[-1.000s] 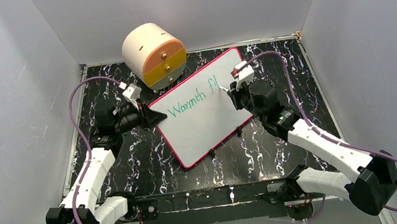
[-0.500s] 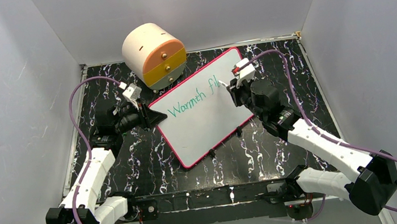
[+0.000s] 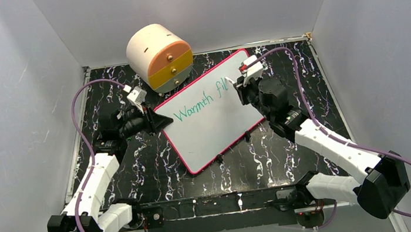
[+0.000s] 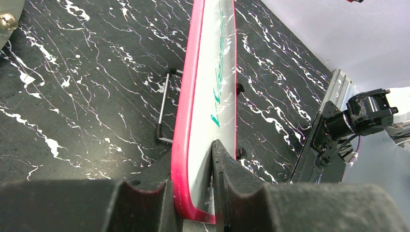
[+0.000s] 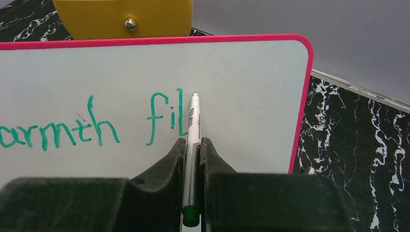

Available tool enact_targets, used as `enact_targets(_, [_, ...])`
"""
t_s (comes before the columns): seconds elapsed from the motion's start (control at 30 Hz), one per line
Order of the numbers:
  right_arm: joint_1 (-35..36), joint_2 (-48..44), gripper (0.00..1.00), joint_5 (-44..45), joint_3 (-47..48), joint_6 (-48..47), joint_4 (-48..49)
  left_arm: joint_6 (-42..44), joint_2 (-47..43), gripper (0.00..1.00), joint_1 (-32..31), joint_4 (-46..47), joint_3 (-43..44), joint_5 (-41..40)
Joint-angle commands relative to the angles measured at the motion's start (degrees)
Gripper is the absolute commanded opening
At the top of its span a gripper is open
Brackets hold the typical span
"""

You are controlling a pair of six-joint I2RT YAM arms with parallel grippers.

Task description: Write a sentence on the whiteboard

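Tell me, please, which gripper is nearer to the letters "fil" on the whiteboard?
Right. The right gripper holds a pen whose tip is just beside "fil"; the left gripper is shut on the whiteboard's opposite edge, past "Warmth".

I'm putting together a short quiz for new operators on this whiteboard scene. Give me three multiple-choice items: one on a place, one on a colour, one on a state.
1. Where does the left gripper hold the whiteboard?
A. at the corner nearest the left arm
B. at its right edge
C. at its middle

2. What colour is the sentence begun on the board?
A. red
B. black
C. green

3. What is the state of the right gripper?
A. open and empty
B. shut on the marker
C. shut on a cloth

Answers:
1 A: the left wrist view shows the pink rim clamped between its fingers at that corner.
2 C: the letters are green.
3 B: its fingers press both sides of the marker's barrel.
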Motion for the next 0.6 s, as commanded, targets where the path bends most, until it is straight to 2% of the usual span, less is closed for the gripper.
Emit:
enact_targets(0.0, [-0.55,0.02,0.0,-0.21,3.4,-0.71,4.64,10.79,2.81,0.0,-1.58,-9.73,-3.21,-7.14])
enact_targets(0.57, [-0.73,-0.05,0.0,-1.69,3.07,0.34,0.58,10.76,2.72,0.0,-1.68,-9.78,-3.23,-7.2])
